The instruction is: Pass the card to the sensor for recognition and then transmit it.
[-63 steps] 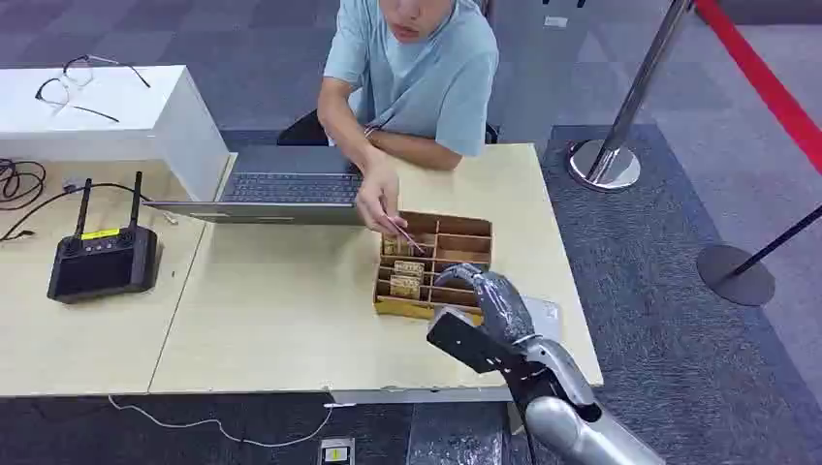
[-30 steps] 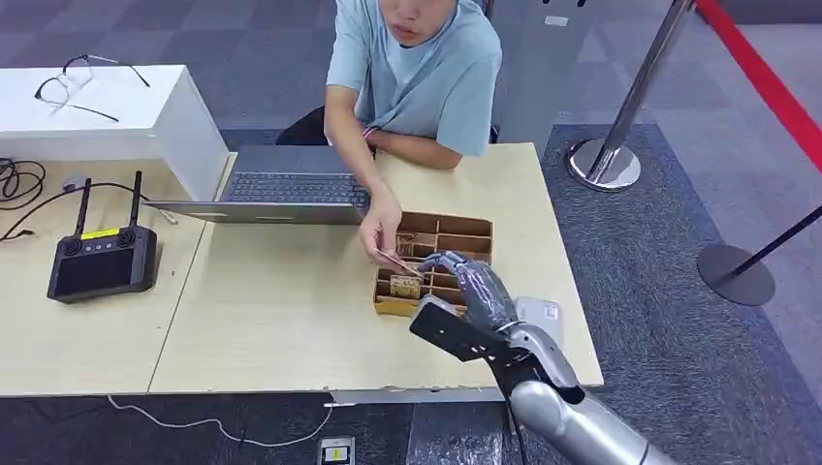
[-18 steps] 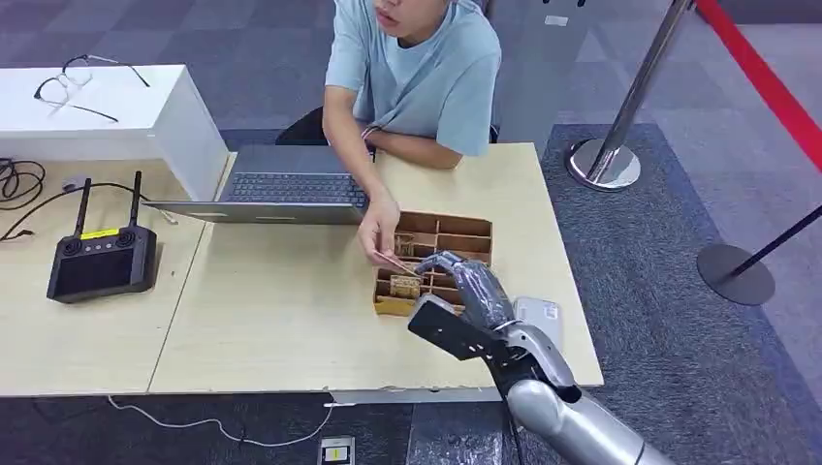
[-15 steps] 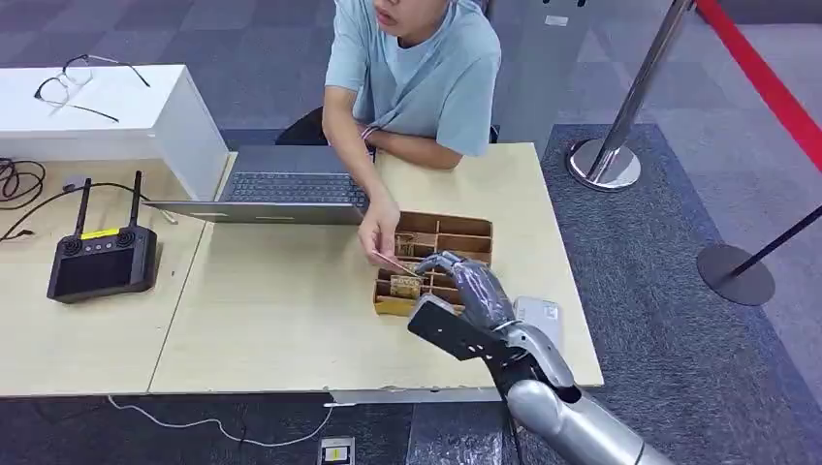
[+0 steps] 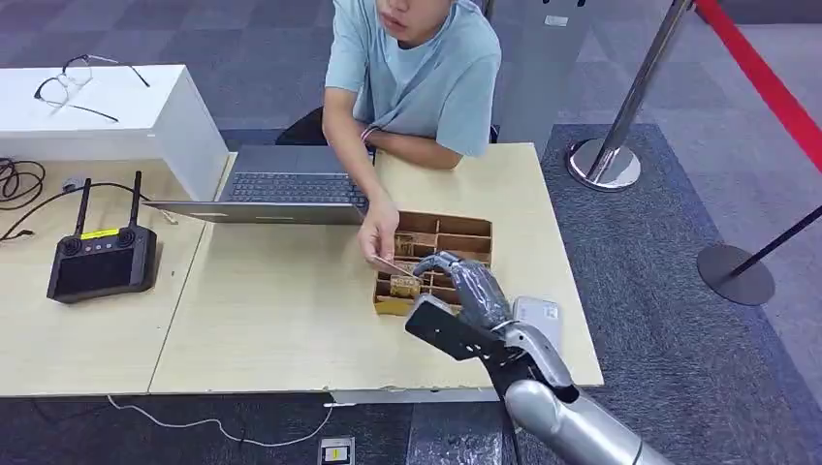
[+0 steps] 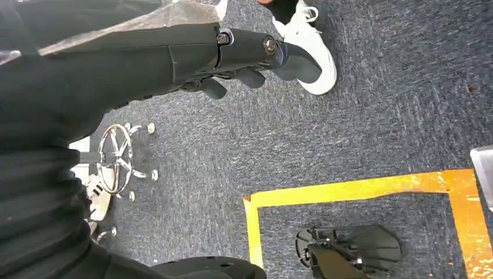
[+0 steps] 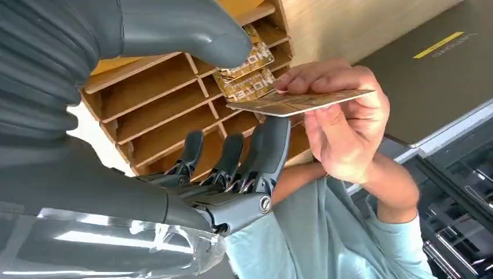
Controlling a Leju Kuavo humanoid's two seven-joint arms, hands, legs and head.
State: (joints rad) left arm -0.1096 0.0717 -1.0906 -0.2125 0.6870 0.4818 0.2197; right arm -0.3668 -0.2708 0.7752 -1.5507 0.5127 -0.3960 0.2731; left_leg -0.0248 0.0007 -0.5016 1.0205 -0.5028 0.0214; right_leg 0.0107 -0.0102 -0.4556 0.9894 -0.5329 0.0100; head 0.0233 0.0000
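Here a person's hand (image 7: 343, 122) holds a card (image 7: 299, 102) out flat, just in front of the right robot hand (image 5: 463, 283), above a compartmented wooden box (image 5: 463, 242) on the bench (image 5: 281, 310). In the right wrist view the thumb (image 7: 192, 32) sits on one side of the card and the dark fingers (image 7: 270, 145) on the other, spread apart and holding nothing; the card lies between them, touched by neither as far as can be told. The card looks thin, light, stiff and probably slick, so it is likely best pinched flat across its free end, opposite the person's fingertips. Against the earliest picture, the right robot hand has come forward over the box, and the person's hand has drawn the card back toward it. The left robot hand (image 6: 256, 64) hangs over carpet, its fingers loosely curled around nothing.
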